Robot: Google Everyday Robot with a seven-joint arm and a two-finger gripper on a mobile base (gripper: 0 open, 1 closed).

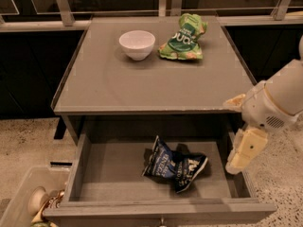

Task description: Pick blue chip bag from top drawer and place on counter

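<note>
The blue chip bag lies crumpled on the flat grey bottom of the open top drawer, a little right of its middle. The counter is the grey tabletop above the drawer. My gripper hangs from the white arm at the right, above the drawer's right side wall. It is to the right of the bag, apart from it, and holds nothing.
A white bowl and a green snack bag sit at the back of the counter. A pale bin with objects in it stands on the speckled floor at the lower left. A railing runs behind the counter.
</note>
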